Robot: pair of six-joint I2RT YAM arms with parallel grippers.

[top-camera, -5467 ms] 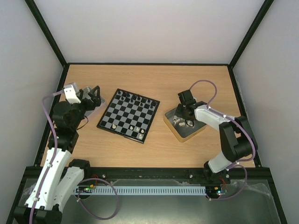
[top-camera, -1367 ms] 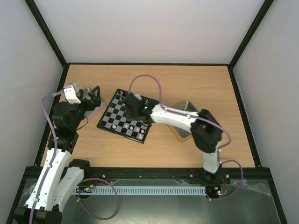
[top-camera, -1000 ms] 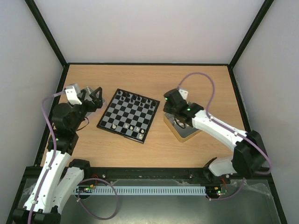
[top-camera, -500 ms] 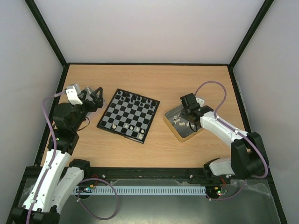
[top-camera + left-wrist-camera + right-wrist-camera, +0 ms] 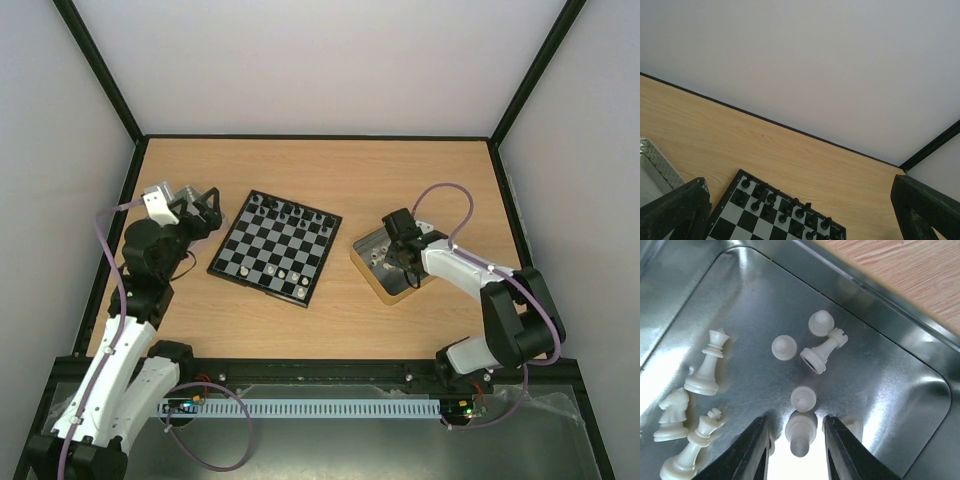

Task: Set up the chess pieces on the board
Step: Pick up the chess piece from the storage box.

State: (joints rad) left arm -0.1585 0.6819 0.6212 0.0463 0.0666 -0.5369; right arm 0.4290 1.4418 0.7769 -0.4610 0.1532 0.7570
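Observation:
The board [image 5: 275, 246] lies left of centre, with black chess pieces [image 5: 288, 211] along its far rows and a few white ones [image 5: 285, 272] near its front edge. My right gripper [image 5: 394, 256] is down inside the silver tray [image 5: 372, 282]. In the right wrist view, my right gripper [image 5: 796, 440] stands open astride an upright white bishop [image 5: 801, 432], a gap showing on each side. A pawn [image 5: 803, 398] stands just beyond it and a rook [image 5: 824, 354] lies on its side. My left gripper [image 5: 205, 206] hangs open and empty left of the board [image 5: 765, 220].
Several more white pieces lie in the tray [image 5: 880, 365]: two pawns [image 5: 784, 347], a tall crowned piece [image 5: 705, 371] and a knight [image 5: 673, 413]. The corner of another metal tray [image 5: 652, 157] shows beside my left gripper. Black-framed walls close off the table.
My right arm swung from over the board back to the tray and came down among the white pieces. Its jaws have narrowed round a bishop. The left arm barely moved.

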